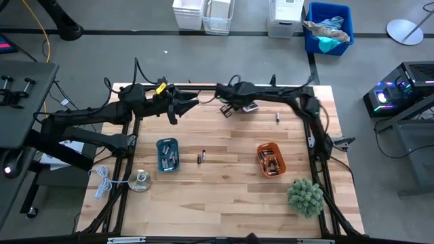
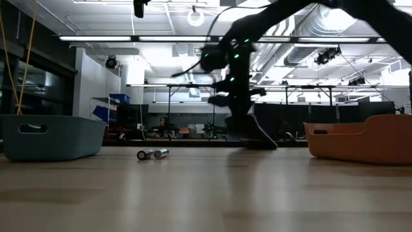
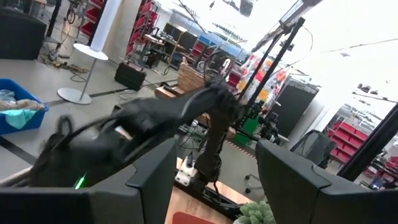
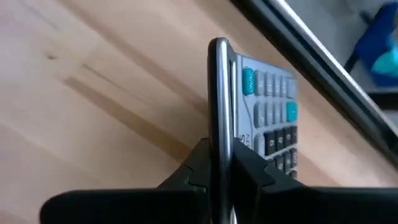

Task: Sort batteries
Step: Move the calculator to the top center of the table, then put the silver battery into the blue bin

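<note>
At far table [image 1: 230, 146] edge, your right hand [image 1: 234, 107] clamps a grey calculator [image 4: 249, 118], key lettering unreadable. Left hand [image 1: 184, 103]: fingers apart, empty. Batteries [image 1: 201, 157]: loose mid-table, others in blue tray [image 1: 167, 154] and orange tray [image 1: 271, 159].

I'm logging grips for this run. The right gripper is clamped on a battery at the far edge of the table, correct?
Not quite. The right gripper is shut on the grey calculator, held on edge, not on a battery. The right wrist view shows it. In the high view this is indeed at the table's far edge.
</note>
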Controlling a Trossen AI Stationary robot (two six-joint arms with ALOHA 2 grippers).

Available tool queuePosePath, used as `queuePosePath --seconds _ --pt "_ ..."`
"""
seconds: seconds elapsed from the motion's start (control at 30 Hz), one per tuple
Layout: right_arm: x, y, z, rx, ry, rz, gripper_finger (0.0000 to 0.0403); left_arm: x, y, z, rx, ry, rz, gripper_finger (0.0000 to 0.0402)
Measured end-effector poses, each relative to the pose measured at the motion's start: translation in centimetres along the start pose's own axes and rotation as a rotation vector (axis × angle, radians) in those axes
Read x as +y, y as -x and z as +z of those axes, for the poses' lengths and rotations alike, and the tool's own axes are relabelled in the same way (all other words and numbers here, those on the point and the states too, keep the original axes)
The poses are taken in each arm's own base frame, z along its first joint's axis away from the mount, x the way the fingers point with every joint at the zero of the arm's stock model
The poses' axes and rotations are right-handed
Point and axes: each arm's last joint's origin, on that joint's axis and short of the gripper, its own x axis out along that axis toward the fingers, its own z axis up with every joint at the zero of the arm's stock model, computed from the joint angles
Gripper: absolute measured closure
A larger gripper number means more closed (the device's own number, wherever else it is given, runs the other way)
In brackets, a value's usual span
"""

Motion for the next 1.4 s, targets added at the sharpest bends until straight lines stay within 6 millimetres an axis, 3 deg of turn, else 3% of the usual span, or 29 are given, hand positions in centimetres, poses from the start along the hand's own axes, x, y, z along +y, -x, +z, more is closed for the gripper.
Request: queuePosePath --seconds 0.1,0.17,0.37,0.53,0.67,0.8,0.97,1.1,1.23,1.4 --pt "2.1 -1.0 0.7 0.008 0.074 -0.022 0.0374 0.0 0.0 0.0 0.000 0.034 0.000 0.0194" --pt "3.2 -0.9 1.5 -0.004 0.088 0.022 0.0347 0.0 0.0 0.0 0.000 0.050 0.000 0.0194" --pt "4.3 1.6 3.3 -0.042 0.135 0.191 0.0248 0.0 0.0 0.0 0.001 0.051 0.000 0.0194" --pt "2.3 4.3 3.6 0.008 0.205 0.152 0.0195 0.0 0.0 0.0 0.000 0.051 0.001 0.0194" --pt "-1.8 4.3 2.8 0.132 0.190 0.079 0.0188 0.0 0.0 0.0 0.001 0.050 0.001 0.0194" --pt "-6.7 3.5 -0.1 0.206 0.077 0.010 0.0188 0.0 0.0 0.0 0.006 0.050 0.002 0.0194" --pt "-11.7 2.6 -7.8 0.255 -0.194 0.028 0.0188 0.0 0.0 -0.1 0.012 0.049 -0.010 0.0194" --pt "-13.7 0.9 -12.9 0.276 -0.426 0.096 0.0187 0.0 0.0 -0.1 0.019 0.049 -0.023 0.0194" --pt "-13.8 -1.3 -14.0 0.223 -0.564 0.157 0.0187 0.0 0.0 -0.1 0.018 0.049 -0.023 0.0194" --pt "-14.6 -3.5 -14.2 0.226 -0.627 0.014 0.0187 0.0 0.0 -0.1 0.019 0.063 -0.023 0.0194"
